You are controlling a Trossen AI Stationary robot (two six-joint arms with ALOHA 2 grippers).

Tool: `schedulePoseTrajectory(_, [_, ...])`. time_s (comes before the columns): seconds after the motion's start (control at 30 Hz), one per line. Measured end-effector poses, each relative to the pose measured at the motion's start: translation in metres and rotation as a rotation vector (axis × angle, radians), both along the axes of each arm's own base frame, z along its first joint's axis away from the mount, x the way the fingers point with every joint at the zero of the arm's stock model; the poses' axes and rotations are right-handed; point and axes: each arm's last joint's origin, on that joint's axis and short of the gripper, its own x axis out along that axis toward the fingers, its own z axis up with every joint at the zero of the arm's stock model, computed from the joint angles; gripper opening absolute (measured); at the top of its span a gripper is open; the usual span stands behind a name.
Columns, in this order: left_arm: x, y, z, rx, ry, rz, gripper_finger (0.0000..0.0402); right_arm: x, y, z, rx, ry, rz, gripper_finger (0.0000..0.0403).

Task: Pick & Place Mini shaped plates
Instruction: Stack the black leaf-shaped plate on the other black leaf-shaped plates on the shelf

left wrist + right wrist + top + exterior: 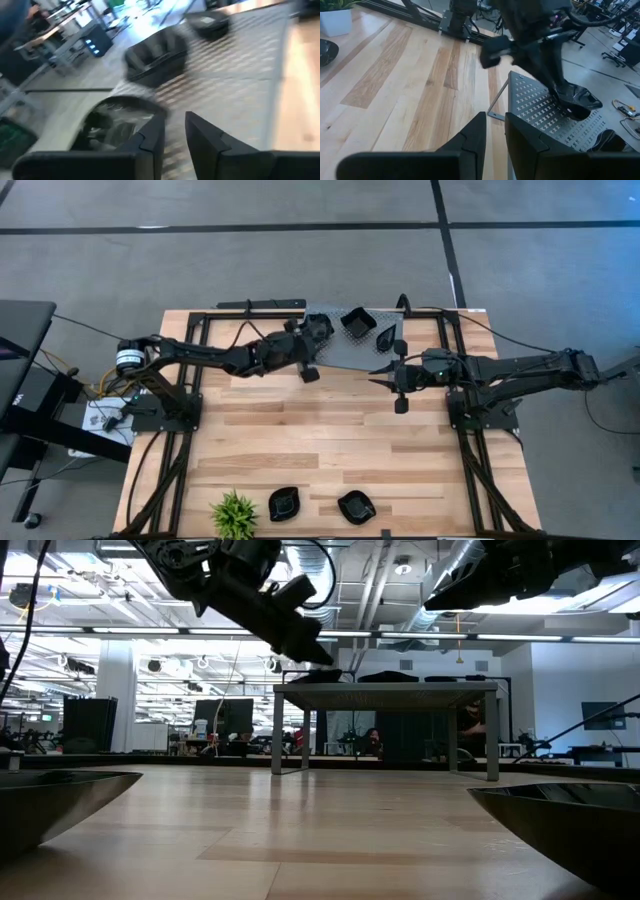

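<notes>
Two dark jointed arms, black cables trailing.

High camera looks straight down on the whole desk (330, 450) and both arms. Low camera sits at desk-top level, facing across to the shelf (385, 692) and the room behind. Each wrist camera looks closely past its own fingers; both share the perforated shelf, as does the high view.

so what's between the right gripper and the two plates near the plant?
High view: only bare wooden table between the right gripper and those two plates.
</notes>
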Motion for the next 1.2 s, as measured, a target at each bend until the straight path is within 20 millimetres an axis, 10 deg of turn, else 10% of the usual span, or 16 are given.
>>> schedulePoseTrajectory(0.23, [0.007,-0.040,0.004,0.108,0.005,-0.081,0.0090,0.000,0.000,0.000,-0.010,0.002,0.003,0.0066])
schedulePoseTrajectory(0.63, [-0.002,0.009,0.001,0.090,0.040,0.004,0.0090,0.000,0.000,0.000,-0.010,-0.004,0.003,0.0066])
schedulePoseTrajectory(1.2, [-0.005,0.021,-0.002,0.029,0.038,0.001,0.0090,0.000,0.000,0.000,0.000,0.000,0.000,0.0066])
